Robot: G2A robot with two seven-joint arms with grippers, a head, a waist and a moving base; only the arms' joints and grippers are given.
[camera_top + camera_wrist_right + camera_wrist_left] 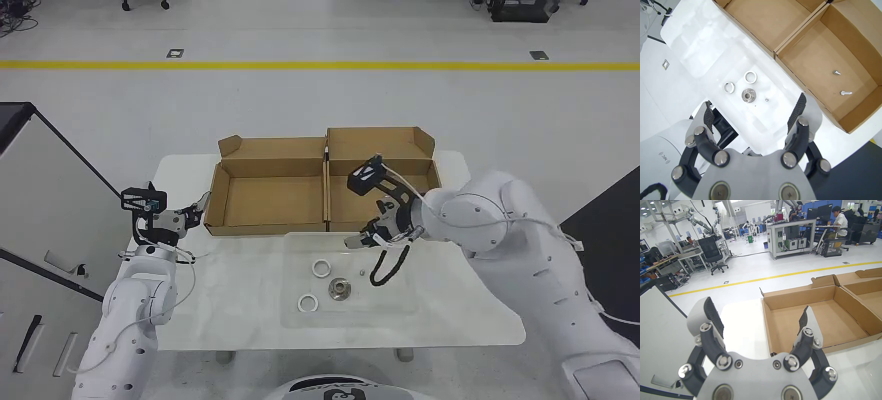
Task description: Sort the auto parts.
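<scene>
A: Right hand (pixel 754 107) hangs released, jaws wide and empty, above the far edge of the clear tray (pixel 761 123), just on the near side of the right box (pixel 829 55). Which part should it take?

B: Bolts (pixel 836 72) already lie in that box. On the tray sit a small nut (pixel 767 99), a flanged hub (pixel 748 95) and, left of the hub, two rings (pixel 750 76). I'd guess the nut.

A: How to grip it well?

B: Come straight down, fingers astride the nut alone; the hub lies near. Close low against the tray, or so small a part may skid away.

A: And the left hand (pixel 758 309)?

B: Released too, holding nothing, at the bench's (pixel 470 310) left edge beside the left box (pixel 829 317), well apart from the tray.
</scene>
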